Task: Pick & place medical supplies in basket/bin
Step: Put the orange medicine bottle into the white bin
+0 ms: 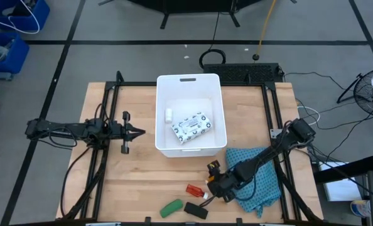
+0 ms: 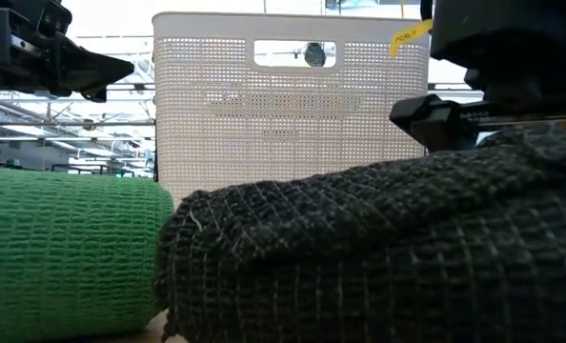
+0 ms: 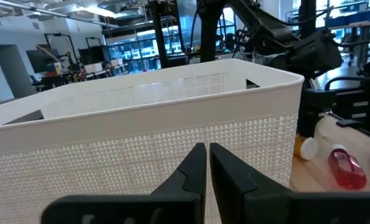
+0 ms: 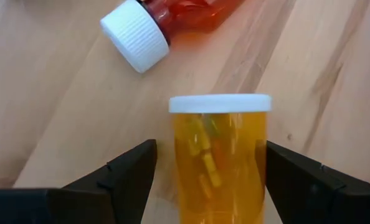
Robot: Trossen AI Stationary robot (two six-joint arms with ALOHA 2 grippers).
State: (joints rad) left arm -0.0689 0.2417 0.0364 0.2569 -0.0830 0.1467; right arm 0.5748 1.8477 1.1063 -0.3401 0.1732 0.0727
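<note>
The white bin stands mid-table and holds the white printed packet and the small white cylinder. In front of it the orange vial lies on its side on the wood, its white cap toward the red tube. My right gripper is open, one finger on either side of the vial; the vial's body fills most of the gap. The green oblong and the black oblong lie near the table's near edge. My left gripper hovers shut, left of the bin.
The teal checked cloth lies crumpled under my right arm at the near right. The red tube lies just left of the vial. Bare wood spreads left of the bin. In the low view the green roll and the black roll fill the foreground.
</note>
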